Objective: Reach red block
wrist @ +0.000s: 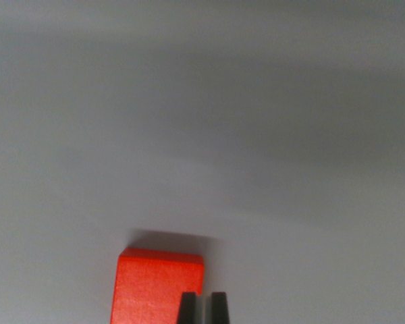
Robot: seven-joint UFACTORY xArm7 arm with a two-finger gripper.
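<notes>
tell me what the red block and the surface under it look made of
Red block: probably painted wood or matte plastic, given its flat even colour, crisp edges and lack of glare. Surface: smooth, matte, pale grey, perhaps laminate or board; no grain or texture shows.

Red rectangular block [158, 287]: lay on plain grey surface [256, 135], bottom centre-left of wrist view. Dark two-fingered gripper [203, 309]: tips stood over block's right edge, narrowly apart.

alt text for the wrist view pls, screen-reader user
A red block sits at the bottom edge on a plain grey surface, casting a soft shadow behind it. Two dark gripper fingertips, nearly together, overlap the block's right side in the image.
</notes>
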